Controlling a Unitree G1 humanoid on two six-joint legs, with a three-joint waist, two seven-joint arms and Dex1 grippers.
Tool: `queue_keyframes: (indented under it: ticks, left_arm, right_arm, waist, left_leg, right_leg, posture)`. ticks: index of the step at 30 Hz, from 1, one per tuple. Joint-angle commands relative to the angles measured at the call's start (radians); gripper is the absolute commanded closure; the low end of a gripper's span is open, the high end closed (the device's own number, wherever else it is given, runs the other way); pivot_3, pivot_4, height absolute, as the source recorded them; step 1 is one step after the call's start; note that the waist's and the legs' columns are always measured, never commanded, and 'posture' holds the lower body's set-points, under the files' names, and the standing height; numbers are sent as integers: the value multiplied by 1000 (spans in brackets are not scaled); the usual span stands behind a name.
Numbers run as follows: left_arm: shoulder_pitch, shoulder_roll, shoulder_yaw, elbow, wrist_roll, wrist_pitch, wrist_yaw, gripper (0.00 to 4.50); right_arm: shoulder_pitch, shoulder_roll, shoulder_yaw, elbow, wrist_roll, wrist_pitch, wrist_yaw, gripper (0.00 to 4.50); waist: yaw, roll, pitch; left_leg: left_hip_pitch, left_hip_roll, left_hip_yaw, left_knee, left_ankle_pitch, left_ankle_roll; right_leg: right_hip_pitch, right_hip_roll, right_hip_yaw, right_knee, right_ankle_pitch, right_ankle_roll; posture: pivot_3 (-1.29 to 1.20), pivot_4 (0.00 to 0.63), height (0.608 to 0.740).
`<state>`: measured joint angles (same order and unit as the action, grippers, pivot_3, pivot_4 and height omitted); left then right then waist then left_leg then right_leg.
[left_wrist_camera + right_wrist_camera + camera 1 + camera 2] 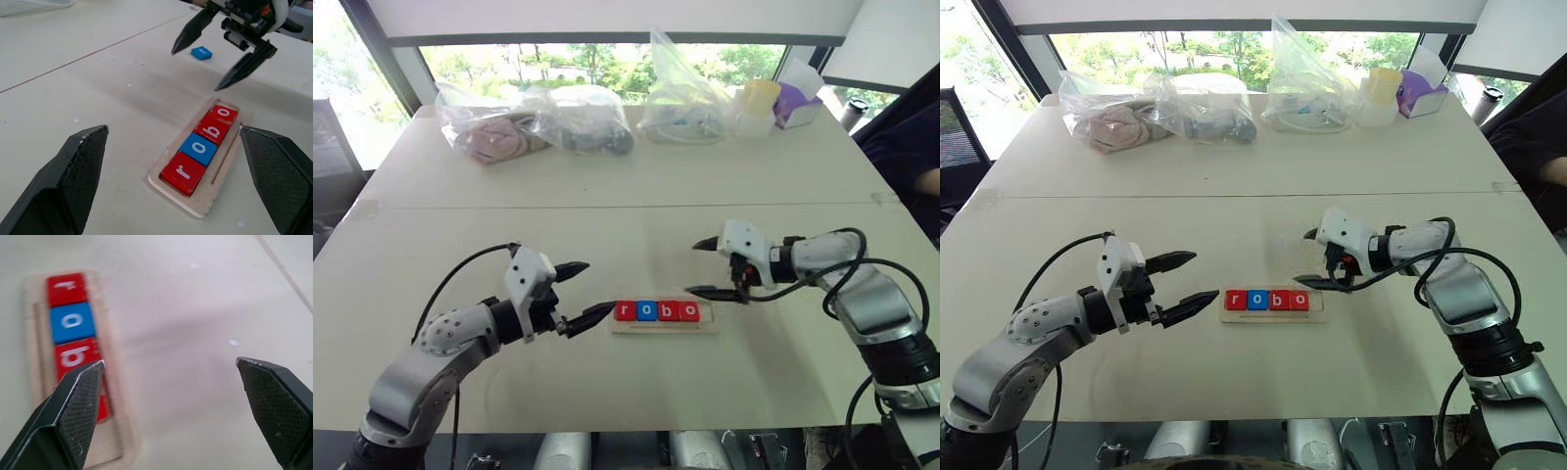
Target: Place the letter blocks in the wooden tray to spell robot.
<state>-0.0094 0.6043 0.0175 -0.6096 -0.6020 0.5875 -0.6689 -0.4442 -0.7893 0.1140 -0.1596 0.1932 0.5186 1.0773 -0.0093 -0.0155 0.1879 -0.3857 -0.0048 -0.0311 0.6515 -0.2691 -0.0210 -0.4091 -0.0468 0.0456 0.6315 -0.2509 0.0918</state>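
So far I count four letter blocks (657, 311) sitting in the wooden tray (707, 327), reading r, o, b, o in red, blue, red, red, packed side by side from the tray's left end, with one empty slot at its right end. My right gripper (714, 267) hangs just above that right end with its fingers spread wide and nothing between them; my left gripper (583, 291) sits just off the tray's left end, also spread wide and empty, its lower fingertip near the r block. The fifth tile, a blue block (201, 53), lies loose on the table (607, 206) beyond the right gripper in the left wrist view, apart from the tray; I cannot read its letter from here, but I judge it to be the t. What worries me: the remaining slot looks barely wider than a tile, so a tilted or turned drop could leave the t propped on the rim or upside down. A low sweep of the right fingers could also nudge the last o, and the unsecured tray may slide if bumped.
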Motion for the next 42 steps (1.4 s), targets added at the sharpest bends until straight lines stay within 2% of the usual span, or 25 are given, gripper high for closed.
queue_keyframes:
  ticks: [1,5,8,11,12,15,18,24,30,34,36,38,42]
  left_arm:
    - [-16,-7,-3,-12,-4,-13,-5,0]
    - [-30,-12,-11,-2,-2,-14,-11,0]
    - [-33,-12,-12,0,0,-13,-17,0]
    - [-29,-11,-10,-1,-1,-14,-18,0]
    - [-28,-11,-11,-1,0,-15,-19,0]
    - [-25,-16,-9,0,0,-16,-14,0]
    - [-27,-19,-12,4,2,-19,-15,0]
    - [-49,-24,-23,28,10,-26,-23,0]
    - [-58,-25,-29,35,14,-30,-22,0]
    - [-55,-28,-28,33,15,-31,-17,0]
    - [-52,-30,-28,31,19,-31,-13,0]
    - [-49,-33,-29,28,21,-32,-10,0]
    - [-46,-37,-29,27,25,-33,-7,0]
  right_arm:
    - [31,-25,-67,-7,16,-5,-27,73]
    - [20,30,-98,77,-67,-10,-225,73]
    - [-10,76,-172,143,-109,128,-425,73]
    - [-1,91,-205,108,-120,234,-514,73]
    - [-1,98,-213,95,-123,281,-542,73]
    - [-4,225,-320,-36,-122,548,-717,73]
    - [-6,344,-379,-153,-142,739,-837,73]
    - [-30,511,-451,-267,-172,967,-966,73]
    - [-57,616,-516,-278,-187,1060,-1024,73]
    - [-76,658,-551,-221,-177,1027,-1035,73]
    - [-95,660,-563,-184,-172,1010,-1037,586]
    - [-113,665,-572,-156,-171,994,-1043,1407]
    - [-120,671,-561,-142,-166,984,-1050,3364]
  waist:
    - [0,0,0]
    - [-6,0,0]
    - [-5,0,0]
    - [0,1,0]
    - [-1,1,0]
    - [-5,1,0]
    - [-5,1,-1]
    - [-4,2,-1]
    - [-7,2,-1]
    - [-10,2,-1]
    - [-11,2,-1]
    - [-12,2,-2]
    - [-20,2,-2]
  left_leg:
    - [0,0,0,0,0,0]
    - [0,0,0,0,0,0]
    - [1,0,1,0,0,0]
    - [-2,0,0,0,0,0]
    - [-2,0,0,0,0,0]
    - [-2,0,0,-1,0,0]
    - [-2,1,0,-1,0,0]
    - [-3,0,0,-1,0,0]
    - [-3,0,0,-1,0,0]
    - [-3,0,0,-1,0,0]
    - [-3,0,0,-1,0,0]
    - [-2,0,1,-1,0,0]
    - [-2,1,0,-1,0,0]
  right_leg:
    - [0,0,0,0,0,0]
    - [0,0,0,0,0,0]
    - [0,1,1,1,0,-1]
    - [-2,1,1,1,1,-1]
    - [-2,1,0,1,1,0]
    - [-3,1,1,1,2,1]
    - [-4,2,1,2,2,1]
    - [-4,1,1,2,2,1]
    - [-4,1,1,1,1,0]
    - [-4,2,0,1,2,1]
    - [-4,2,0,1,2,1]
    - [-4,2,0,1,1,0]
    - [-4,2,0,1,1,-1]
  posture:
    - [0,150,740]
    - [0,150,740]
    - [0,150,740]
    - [0,150,740]
    - [0,150,740]
    - [0,150,740]
    - [0,150,740]
    - [0,150,740]
    - [0,150,740]
    - [0,150,740]
    - [0,150,740]
    - [0,150,740]
    - [0,150,740]
